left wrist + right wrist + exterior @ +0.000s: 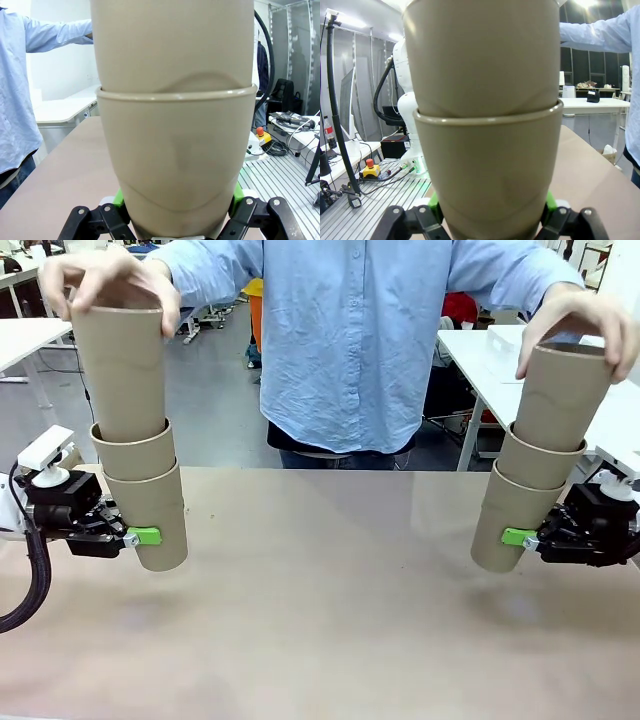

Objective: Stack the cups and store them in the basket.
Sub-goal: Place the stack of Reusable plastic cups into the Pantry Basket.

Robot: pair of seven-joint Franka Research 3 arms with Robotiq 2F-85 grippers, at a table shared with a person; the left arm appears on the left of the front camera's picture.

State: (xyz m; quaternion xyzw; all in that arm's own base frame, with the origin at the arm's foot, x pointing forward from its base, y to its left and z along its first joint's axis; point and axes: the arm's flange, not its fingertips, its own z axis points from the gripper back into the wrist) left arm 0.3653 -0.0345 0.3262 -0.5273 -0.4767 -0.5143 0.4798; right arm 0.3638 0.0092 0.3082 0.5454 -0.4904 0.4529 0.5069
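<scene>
Left side first: the left gripper (pixel 150 538) has its green pads (pixel 145 536) pinched tight on the bottom cup of the left stack (pixel 135 455). That's 3 tan cups nested, up by the desk's (pixel 330 590) far left corner. The base looks well off the surface. One of the person's hands (pixel 110 285) sits over the top cup's mouth.

Far right corner is the same deal. The right gripper (pixel 518 537) is clamped low on the right stack (pixel 545 440), also 3 cups, leaning a bit outward at the top. The other hand (pixel 590 325) caps it.

Handling, imo: these look like smooth plastic, v light, a bit glossy so maybe slippery, but firm-walled. The left wrist cam shows no dent in the lower cup (pixel 175 175) where it's squeezed, so this much force is fine. I'd grab around the overlap just under a rim, where the wall is doubled, or keep the low hold but gentle. Tall nested stacks are top-heavy and prob wobble if swung fast.

In the way: mainly the person's hands and sleeves over both tops, so nothing goes in from above till they let go. Behind the arms there's other stuff, e.g. a yellow e-stop box (pixel 260 134) and cables on the slotted bench, plus white tables (pixel 490 360) past the desk's far edge. None of it is near the cups.
</scene>
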